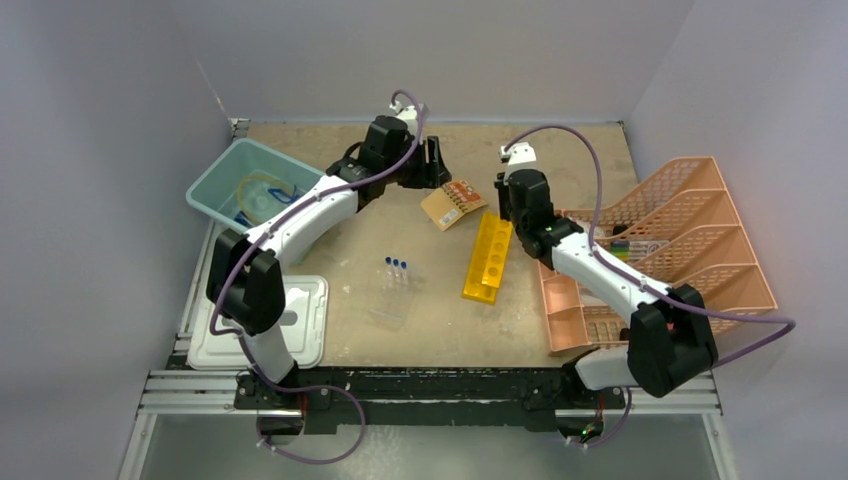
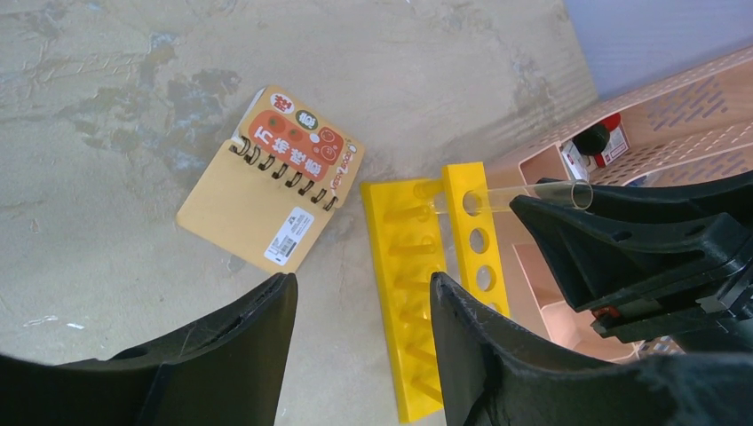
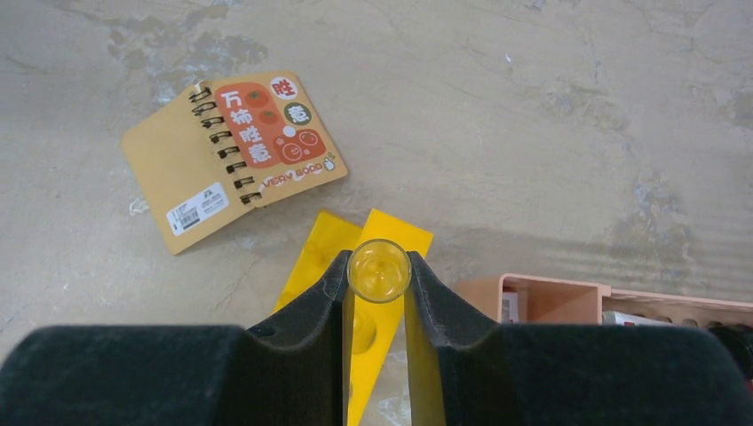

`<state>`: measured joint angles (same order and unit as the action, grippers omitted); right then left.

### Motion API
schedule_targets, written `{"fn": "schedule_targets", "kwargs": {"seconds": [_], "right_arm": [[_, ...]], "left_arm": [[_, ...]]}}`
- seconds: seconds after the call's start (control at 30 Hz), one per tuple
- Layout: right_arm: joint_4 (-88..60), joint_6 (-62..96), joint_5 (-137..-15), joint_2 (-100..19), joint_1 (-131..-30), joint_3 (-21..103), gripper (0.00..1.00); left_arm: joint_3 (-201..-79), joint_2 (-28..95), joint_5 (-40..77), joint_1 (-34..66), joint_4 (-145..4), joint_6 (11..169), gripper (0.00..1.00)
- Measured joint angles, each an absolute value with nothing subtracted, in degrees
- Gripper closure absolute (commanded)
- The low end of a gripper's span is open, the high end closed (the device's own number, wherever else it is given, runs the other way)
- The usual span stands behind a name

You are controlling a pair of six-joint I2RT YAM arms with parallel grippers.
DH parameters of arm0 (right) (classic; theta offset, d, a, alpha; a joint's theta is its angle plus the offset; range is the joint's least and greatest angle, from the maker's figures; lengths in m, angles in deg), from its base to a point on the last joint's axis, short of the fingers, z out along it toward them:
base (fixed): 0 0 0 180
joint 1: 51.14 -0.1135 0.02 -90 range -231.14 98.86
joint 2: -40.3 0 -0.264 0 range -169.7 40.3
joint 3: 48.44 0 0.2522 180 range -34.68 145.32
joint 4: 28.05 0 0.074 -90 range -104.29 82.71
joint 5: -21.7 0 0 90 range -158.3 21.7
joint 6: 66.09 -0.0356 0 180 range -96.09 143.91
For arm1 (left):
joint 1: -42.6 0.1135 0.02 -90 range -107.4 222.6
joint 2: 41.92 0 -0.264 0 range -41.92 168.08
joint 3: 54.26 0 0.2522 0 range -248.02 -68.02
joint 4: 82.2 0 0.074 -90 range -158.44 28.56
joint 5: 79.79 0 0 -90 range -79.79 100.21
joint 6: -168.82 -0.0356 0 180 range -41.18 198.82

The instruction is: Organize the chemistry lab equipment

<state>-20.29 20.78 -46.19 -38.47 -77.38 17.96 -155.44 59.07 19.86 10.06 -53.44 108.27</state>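
"At centre right of the overhead view, what did the right gripper (image 3: 379,282) have?"

"A clear glass tube (image 2: 511,197), pinched between narrowly parted jaws. Its open mouth faced the wrist camera, and its far end reached over the top end of the yellow rack (image 1: 487,257)."

"So which step was that?"

"I judged it as loading the tube into one of the round holes. The next move called for lining the tube's tip up with a hole and tilting it to match the rack, which looked to be lying flat. Whether the tip already touched, I could not tell."

"And the left gripper (image 2: 362,288)?"

"It hung at upper centre with its jaws partly open and nothing between them, above the bare table just to the upper left of the spiral notebook (image 2: 271,191)."

"The other tubes?"

"The blue-capped tubes (image 1: 397,264) stood in the clear rack (image 1: 392,300) at the middle of the frame."

"And the surface?"

"A mottled beige tabletop (image 1: 560,150), worn in patches, boxed in by plain pale grey walls. A teal bin (image 1: 215,185) sat at upper left and the pink mesh organiser (image 1: 700,240) at right."
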Motion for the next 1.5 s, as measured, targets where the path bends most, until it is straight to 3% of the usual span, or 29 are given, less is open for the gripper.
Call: {"fn": "schedule_targets", "kwargs": {"seconds": [0.43,0.7,0.83,0.93,1.03,1.33,1.5], "right_arm": [[-21.67,17.89,-46.72,-38.40,-77.27,16.69,0.90],[-21.21,15.31,-46.74,-38.49,-76.97,16.69,0.81],[-20.03,14.11,-46.74,-38.53,-76.94,17.13,0.64],[-17.53,12.93,-46.67,-38.84,-76.97,18.62,0.42],[-13.58,12.06,-46.56,-38.81,-76.97,21.20,0.35],[-1.78,12.03,-47.44,-37.46,-76.97,36.65,0.33],[2.33,12.12,-51.59,-37.44,-77.36,44.87,0.38]], "left_arm": [[-155.68,59.29,19.97,10.09,-52.91,108.86,0.45],[-155.68,59.29,19.95,10.09,-52.91,109.30,0.45],[-155.68,59.29,19.84,10.09,-52.91,109.30,0.45],[-155.68,59.27,19.29,10.09,-52.89,109.30,0.41],[-155.72,59.20,17.63,10.09,-52.70,109.28,0.36],[-158.26,54.48,3.95,10.50,-46.71,108.10,0.30],[-160.90,47.18,-9.25,10.89,-41.44,106.39,0.29]]}}
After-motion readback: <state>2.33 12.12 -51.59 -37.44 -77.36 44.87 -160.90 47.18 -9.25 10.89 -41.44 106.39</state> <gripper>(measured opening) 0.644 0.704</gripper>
